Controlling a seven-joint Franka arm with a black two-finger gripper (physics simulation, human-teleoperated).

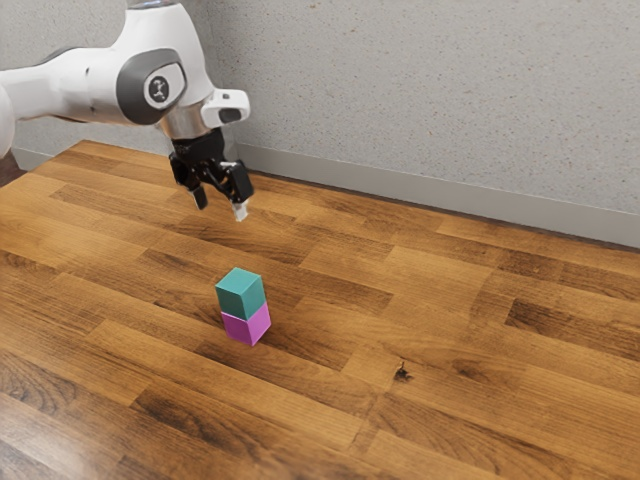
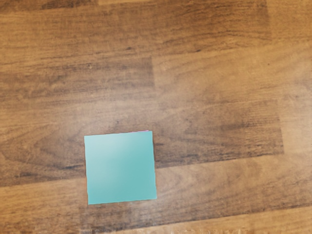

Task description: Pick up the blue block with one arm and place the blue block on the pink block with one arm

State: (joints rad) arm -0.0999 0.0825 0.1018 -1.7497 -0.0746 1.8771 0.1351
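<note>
Blue block (image 1: 240,291) sits stacked on the pink block (image 1: 246,326), edges roughly lined up, on the wood counter (image 1: 450,330). Pincer (image 1: 220,203) hangs well above the stack, toward the exterior view's left, fingers spread, holding nothing. In the wrist view, the blue block's top face (image 2: 121,167) is under the hand.

The blue block (image 1: 240,290), a teal-tinted cube, sits upright on top of the pink block (image 1: 246,326), just left of the exterior frame's centre. The two are stacked nearly flush. Seen from above, the blue block (image 2: 121,167) hides almost all of the pink one.
</note>
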